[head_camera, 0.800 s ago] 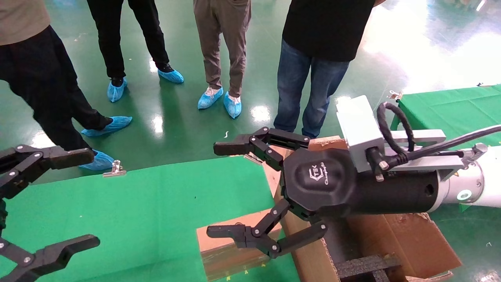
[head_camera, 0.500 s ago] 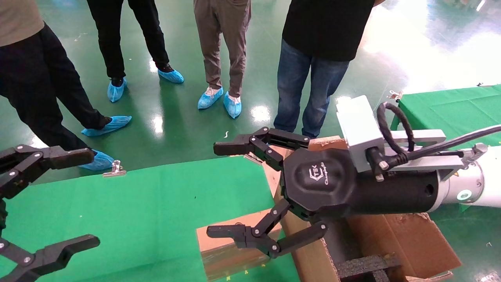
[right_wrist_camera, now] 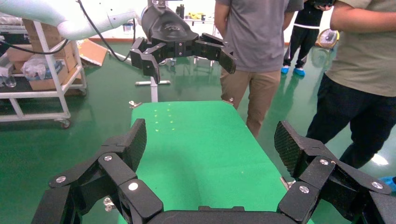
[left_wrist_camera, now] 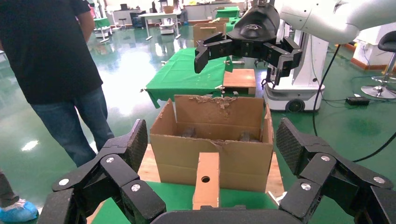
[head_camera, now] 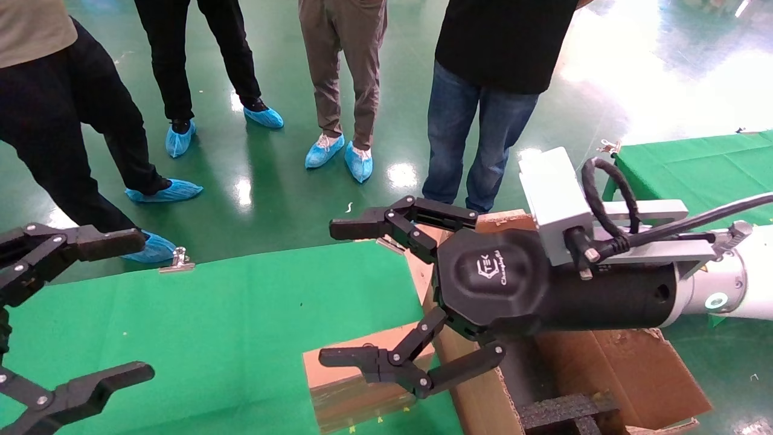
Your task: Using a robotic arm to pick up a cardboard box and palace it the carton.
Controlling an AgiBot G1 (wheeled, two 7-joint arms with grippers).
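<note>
Two grippers are hanging wide open above the green table [head_camera: 229, 302]: right gripper [head_camera: 347, 293] over the cardboard box [head_camera: 356, 386], which is lying beside the carton [head_camera: 610, 374]; left gripper [head_camera: 115, 308] hovering well apart.

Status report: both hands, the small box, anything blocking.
Right hand open above cardboard box. Left hand open, idle at table's left edge. Box beside carton, unheld. Nothing blocking.

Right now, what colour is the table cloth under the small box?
Green cloth, clearest in the head view.
</note>
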